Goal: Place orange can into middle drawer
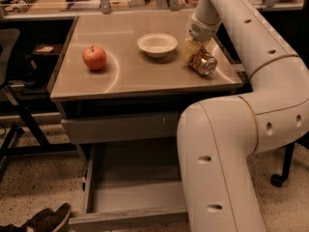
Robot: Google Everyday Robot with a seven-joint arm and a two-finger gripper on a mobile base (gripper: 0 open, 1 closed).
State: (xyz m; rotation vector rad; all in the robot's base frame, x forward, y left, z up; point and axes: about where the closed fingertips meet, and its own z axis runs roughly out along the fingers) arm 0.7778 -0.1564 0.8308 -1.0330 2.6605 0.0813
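The orange can [203,63] is at the front right of the desk [130,79], close to the right edge and to the right of the white bowl [157,44]. It is tipped over rather than upright. Its long axis slants down toward the front right, with one silver end facing the camera and the other end pointing back up into the tool [193,47].

The tool comes in from above and behind, at the can's upper left, and meets the can at that raised end. The tool is closed on the can.

The middle drawer [128,197] stands pulled open low at the front, below a closed drawer front [120,127]. It lies well apart from the can, down and to the left, and the big lower section of the arm [227,168] covers its right side.

My reading is that the grasp has to be settled first. After that the can has to come forward off the desk's front edge, go down past the closed front, and be set into the open left part of the drawer. The apple [94,58] sits far left on the desk, away from that path
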